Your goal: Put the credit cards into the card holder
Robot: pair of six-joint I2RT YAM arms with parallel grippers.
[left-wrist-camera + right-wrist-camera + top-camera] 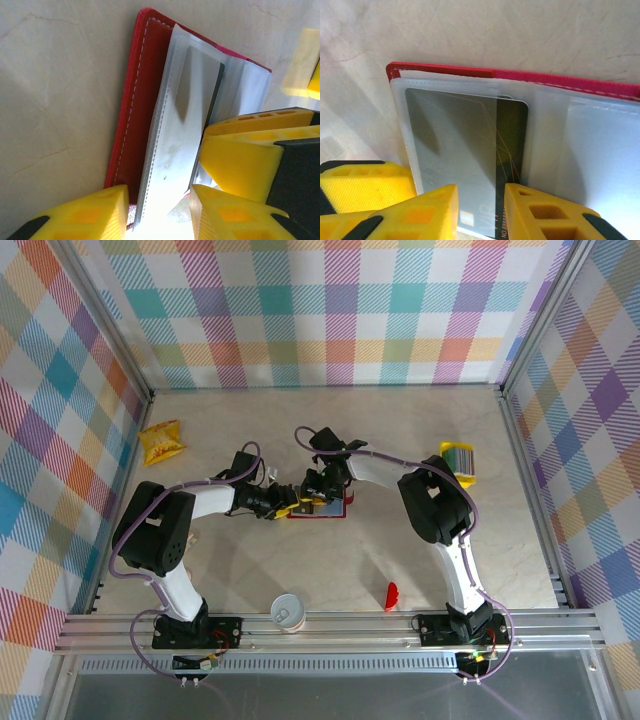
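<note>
Your top view: high, from 6 o'clock, looking down. Wrist views: very close, facing each other, sharing card holder [130, 125].

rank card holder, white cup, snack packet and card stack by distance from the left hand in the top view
1. card holder, at the left hand
2. white cup, near edge
3. snack packet, far left
4. card stack, far right
</note>
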